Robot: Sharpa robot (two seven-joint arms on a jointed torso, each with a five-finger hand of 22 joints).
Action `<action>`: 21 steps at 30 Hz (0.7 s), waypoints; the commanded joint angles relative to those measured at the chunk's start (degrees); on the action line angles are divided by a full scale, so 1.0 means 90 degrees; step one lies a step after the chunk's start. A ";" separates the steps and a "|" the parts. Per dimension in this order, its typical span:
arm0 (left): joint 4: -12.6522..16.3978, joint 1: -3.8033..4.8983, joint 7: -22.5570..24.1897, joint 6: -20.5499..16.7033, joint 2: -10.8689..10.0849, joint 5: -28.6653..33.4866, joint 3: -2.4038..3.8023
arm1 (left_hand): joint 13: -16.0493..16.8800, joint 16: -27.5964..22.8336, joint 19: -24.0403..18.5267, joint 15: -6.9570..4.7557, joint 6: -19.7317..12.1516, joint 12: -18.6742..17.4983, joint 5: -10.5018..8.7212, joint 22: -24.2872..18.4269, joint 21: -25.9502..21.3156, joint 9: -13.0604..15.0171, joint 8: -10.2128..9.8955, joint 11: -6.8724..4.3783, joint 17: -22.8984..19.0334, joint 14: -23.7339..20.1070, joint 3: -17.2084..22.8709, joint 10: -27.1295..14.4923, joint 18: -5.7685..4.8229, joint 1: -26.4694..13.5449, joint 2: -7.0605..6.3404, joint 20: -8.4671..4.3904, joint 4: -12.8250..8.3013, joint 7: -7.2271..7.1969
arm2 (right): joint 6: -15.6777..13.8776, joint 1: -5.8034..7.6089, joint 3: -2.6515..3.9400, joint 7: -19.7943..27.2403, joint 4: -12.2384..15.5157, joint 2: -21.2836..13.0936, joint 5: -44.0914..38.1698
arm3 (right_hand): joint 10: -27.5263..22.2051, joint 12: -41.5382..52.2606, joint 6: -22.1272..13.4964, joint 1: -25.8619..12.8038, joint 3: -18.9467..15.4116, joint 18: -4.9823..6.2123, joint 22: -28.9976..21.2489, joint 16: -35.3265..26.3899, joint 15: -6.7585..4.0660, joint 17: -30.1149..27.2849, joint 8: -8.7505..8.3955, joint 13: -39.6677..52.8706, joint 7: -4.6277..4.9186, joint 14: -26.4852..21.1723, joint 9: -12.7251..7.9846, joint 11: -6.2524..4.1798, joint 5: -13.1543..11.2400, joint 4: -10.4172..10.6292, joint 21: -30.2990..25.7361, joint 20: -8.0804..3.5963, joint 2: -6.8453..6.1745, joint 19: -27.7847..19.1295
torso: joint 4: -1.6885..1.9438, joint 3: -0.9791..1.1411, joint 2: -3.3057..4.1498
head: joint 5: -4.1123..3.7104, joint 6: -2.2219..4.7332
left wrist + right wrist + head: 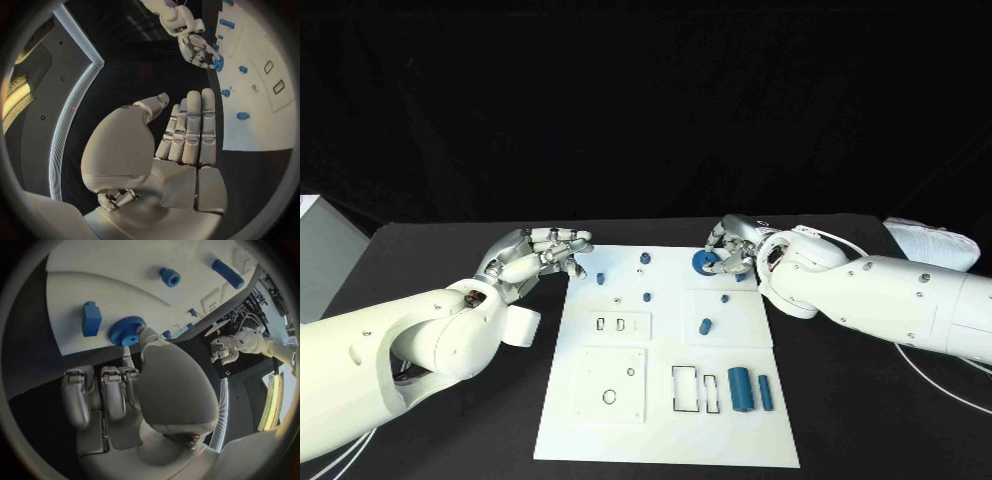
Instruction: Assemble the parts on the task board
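Head view showed the white task board lying in the middle of the black worktop, with small blue parts scattered over it. At the board's upper right edge the right robot hand pinched a blue gear between thumb and a finger, the toothed disc sitting at or just above the board's surface; whether it touched the board could not be told. The right wrist view showed the same gear at the fingertips, with a blue block just beside it on the board.

The left robot hand hovered over the worktop just beside the board's upper left corner, holding nothing, its fingers extended side by side in the left wrist view.

Two blue cylinders lay in the lower right of the board, next to empty rectangular slots.

Judging by its look, the gear was a light, rigid plastic piece, unlikely to deform. Its toothed rim should give good purchase, so gripping across the rim looked sounder than holding the smooth faces.
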 commanded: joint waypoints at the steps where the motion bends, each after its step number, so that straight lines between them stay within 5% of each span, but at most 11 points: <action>1: 0.0014 0.0010 0.0031 0.0098 0.0005 -0.0012 0.0006 | 0.0007 0.0039 -0.0054 0.0003 -0.0045 -0.0013 0.0009 0.0005 0.0023 0.0009 -0.0027 0.0008 -0.0010 -0.0043 0.0029 -0.0057 0.0071 -0.0023 0.0005 0.0006 0.0009 0.0001 | -0.0210 -0.0036 -0.0020 0.0040 0.0084 0.0000 -0.0373 | 0.0665 0.0044 0.0108 0.0138 0.0201 -0.0090 0.1676 0.0026 -0.0038 0.1674 0.0060 0.1676 -0.0046 0.0664 0.0012 -0.0053 -0.0005 -0.0017 0.0034 -0.0047 0.0021 0.0666 | 0.0000 -0.0002 -0.0002 | 0.0000 0.0005; 11: 0.0008 0.0010 0.0033 0.0098 0.0016 -0.0012 0.0006 | 0.0008 0.0042 -0.0062 0.0004 -0.0046 -0.0012 0.0009 0.0013 0.0032 0.0011 -0.0027 0.0008 -0.0012 -0.0046 0.0033 -0.0058 0.0072 -0.0024 0.0006 0.0007 0.0007 0.0000 | -0.1128 -0.0005 -0.0008 0.0148 0.0731 -0.0024 -0.1047 | 0.0665 0.0044 0.0173 0.0122 0.0577 -0.0090 0.1676 0.0026 -0.0064 0.1674 0.0087 0.1676 -0.0066 0.0664 -0.0014 -0.0076 0.0130 -0.0048 0.0034 -0.0073 -0.0146 0.0666 | 0.0004 -0.0013 -0.0012 | -0.0001 0.0050; 21: 0.0019 0.0010 0.0030 0.0101 0.0031 -0.0012 0.0006 | 0.0008 0.0042 -0.0062 0.0004 -0.0046 -0.0012 0.0009 0.0013 0.0032 0.0011 -0.0027 0.0008 -0.0012 -0.0046 0.0033 -0.0058 0.0072 -0.0024 0.0006 0.0007 0.0007 0.0000 | -0.1283 0.0010 -0.0003 0.0159 0.1074 0.0298 -0.1450 | 0.0665 0.0044 0.0170 0.0082 0.0637 -0.0090 0.1676 0.0026 -0.0063 0.1674 0.0082 0.1676 -0.0062 0.0664 -0.0022 -0.0073 0.0115 -0.0040 0.0034 -0.0074 -0.0188 0.0666 | 0.0004 -0.0015 -0.0005 | 0.0024 0.0065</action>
